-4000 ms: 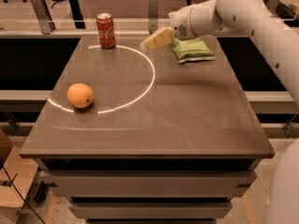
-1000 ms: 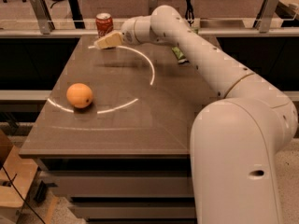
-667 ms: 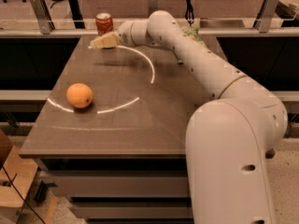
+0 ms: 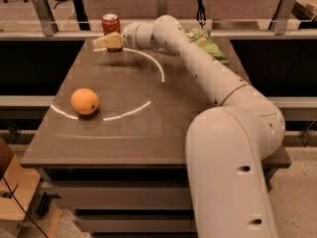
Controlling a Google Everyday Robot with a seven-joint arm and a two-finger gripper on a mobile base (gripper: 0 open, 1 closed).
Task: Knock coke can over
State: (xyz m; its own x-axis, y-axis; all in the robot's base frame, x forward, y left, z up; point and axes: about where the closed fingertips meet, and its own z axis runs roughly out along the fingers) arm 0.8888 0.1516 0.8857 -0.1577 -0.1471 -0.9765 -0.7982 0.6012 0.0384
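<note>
Hovering low over the table's (image 4: 148, 138) far left corner, the gripper (image 4: 106, 41) is pointing left, fingers wide open, while the coke can (image 4: 111, 22) is standing upright just behind them.

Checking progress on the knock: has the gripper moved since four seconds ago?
Yes. The gripper swung left, from beside the green bag to in front of the coke can.

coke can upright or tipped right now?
Upright. The coke can stands on the table, silver top up, body vertical. The gripper sits just in front, covering its lower part.
</note>
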